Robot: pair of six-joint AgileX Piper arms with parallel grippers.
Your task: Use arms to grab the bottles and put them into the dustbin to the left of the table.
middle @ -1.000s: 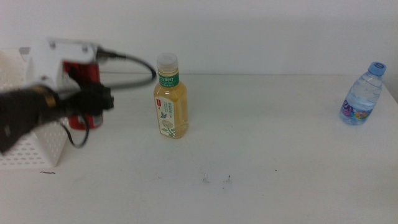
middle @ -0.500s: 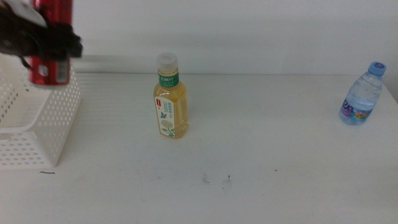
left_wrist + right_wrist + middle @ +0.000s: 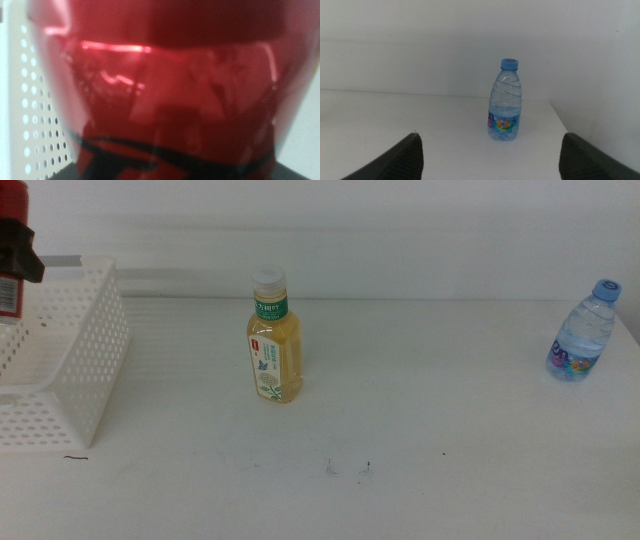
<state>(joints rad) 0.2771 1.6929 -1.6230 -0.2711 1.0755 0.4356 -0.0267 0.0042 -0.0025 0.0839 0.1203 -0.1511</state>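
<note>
At far left of the middle view, the left gripper (image 3: 14, 258) clamps the red can (image 3: 10, 250) above the dustbin (image 3: 70, 360); next, let go; right gripper (image 3: 490, 152) gapes, idle

Left wrist view: red soda can (image 3: 165, 90) fills nearly the whole frame, very close to the lens and blurred. Glossy surface with a bright highlight band across the upper part; dark curved stripe near its lower part. White perforated wall of the dustbin (image 3: 35, 125) visible beside the can
</note>
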